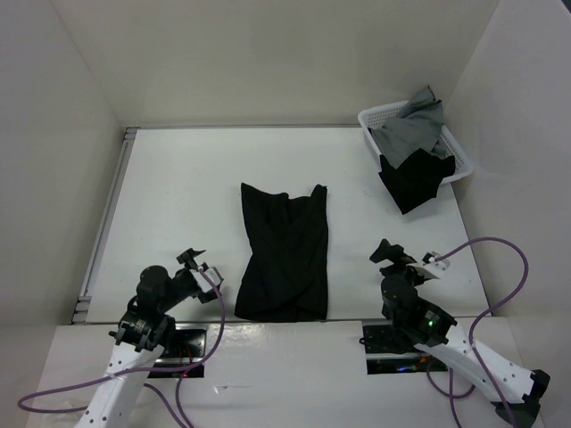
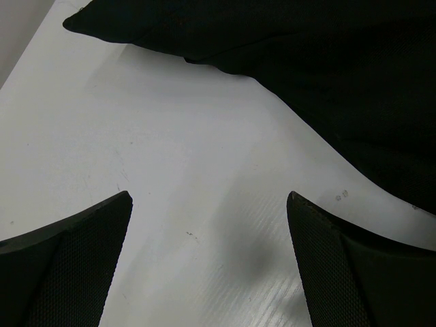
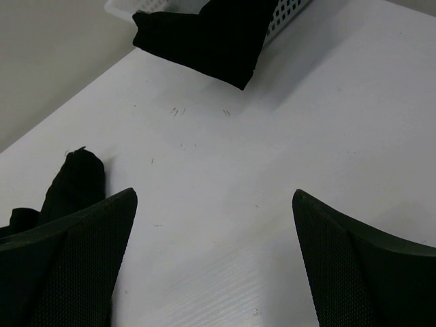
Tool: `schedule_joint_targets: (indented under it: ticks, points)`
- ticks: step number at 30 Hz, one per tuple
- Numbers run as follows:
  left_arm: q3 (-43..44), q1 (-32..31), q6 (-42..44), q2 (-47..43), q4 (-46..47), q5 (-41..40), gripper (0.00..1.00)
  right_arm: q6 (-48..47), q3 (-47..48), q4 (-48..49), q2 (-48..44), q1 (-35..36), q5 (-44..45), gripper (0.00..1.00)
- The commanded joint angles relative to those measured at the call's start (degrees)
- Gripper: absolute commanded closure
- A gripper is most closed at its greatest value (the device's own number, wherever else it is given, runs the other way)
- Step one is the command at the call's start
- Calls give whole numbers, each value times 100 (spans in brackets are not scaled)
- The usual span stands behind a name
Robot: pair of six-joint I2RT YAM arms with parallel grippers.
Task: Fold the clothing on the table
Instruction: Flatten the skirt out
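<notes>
The clothing [image 1: 284,254], a black top, lies flat in the middle of the white table [image 1: 178,196], one end far and the other spreading at the near edge. My left gripper [image 1: 198,264] hovers low to the left of its near part, open and empty. In the left wrist view the clothing [image 2: 327,61] fills the upper right, beyond the left gripper [image 2: 210,204]. My right gripper [image 1: 400,256] is open and empty to the right of the clothing. The right wrist view shows a corner of the clothing [image 3: 75,180] at the left, beside the right gripper [image 3: 214,201].
A white mesh basket [image 1: 457,156] stands at the far right corner, holding a grey cloth [image 1: 412,132] and a plain black garment [image 1: 412,181] that hangs over its near side onto the table. The black garment [image 3: 204,37] also shows in the right wrist view. White walls surround the table.
</notes>
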Motion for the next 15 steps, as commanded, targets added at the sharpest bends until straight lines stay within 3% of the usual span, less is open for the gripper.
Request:
schedule_joint_targets:
  ticks: [1,5,11,15]
  points:
    - [25,-20,118,-728,-123,172,0,44,184,156,-489,-14,323,2]
    - [86,-20,65,-728,121,16,0,-176,440,155,-489,-14,182,2]
    - [139,-20,-1200,-728,1694,-1549,0,-984,844,628,-489,-14,8,2]
    - [428,-20,-1736,-728,1986,-2331,0,-1870,1098,998,-489,-14,-116,2]
